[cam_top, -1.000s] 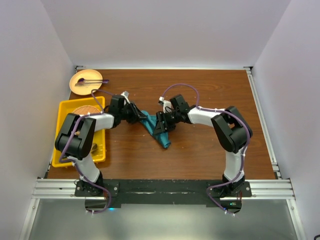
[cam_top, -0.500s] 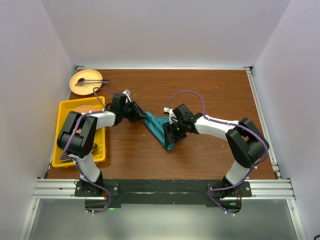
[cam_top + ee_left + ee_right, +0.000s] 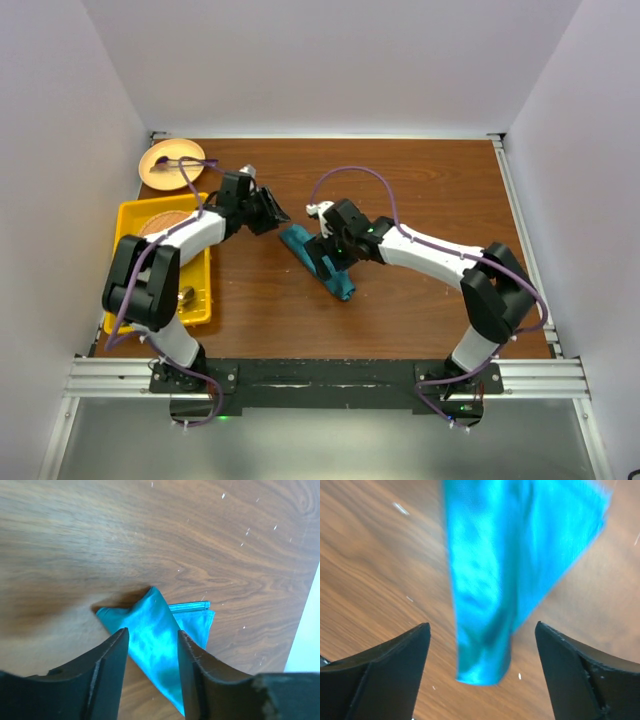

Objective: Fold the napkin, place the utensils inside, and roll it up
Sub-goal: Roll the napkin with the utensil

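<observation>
At the far left corner of the counter (image 3: 420,180) sits a tan plate (image 3: 175,150) with a thin purple-ended stick (image 3: 164,160) lying across it. Just nearer is a yellow tray (image 3: 130,250) holding a round brown item (image 3: 168,217) at its far end.

The left arm reaches over the tray's far right corner towards the middle of the counter. The left pincer (image 3: 272,212) is open and holds nothing. Its wrist view shows the two dark fingers (image 3: 112,655) apart, with bare wood and the upper end of the napkin (image 3: 192,625) lying on the counter beyond them. From above, this pincer is just beside that end, apart from the cloth.

The napkin (image 3: 340,284) lies near the counter's centre, folded into a narrow teal band running diagonally from far left to near right.

The right pincer (image 3: 322,255) hovers over the middle of the band with its jaws spread wide. In its wrist view the fingers (image 3: 395,660) stand well to either side of the blurred cloth (image 3: 495,570), neither touching it. The right arm stretches back to its base at the near right.
</observation>
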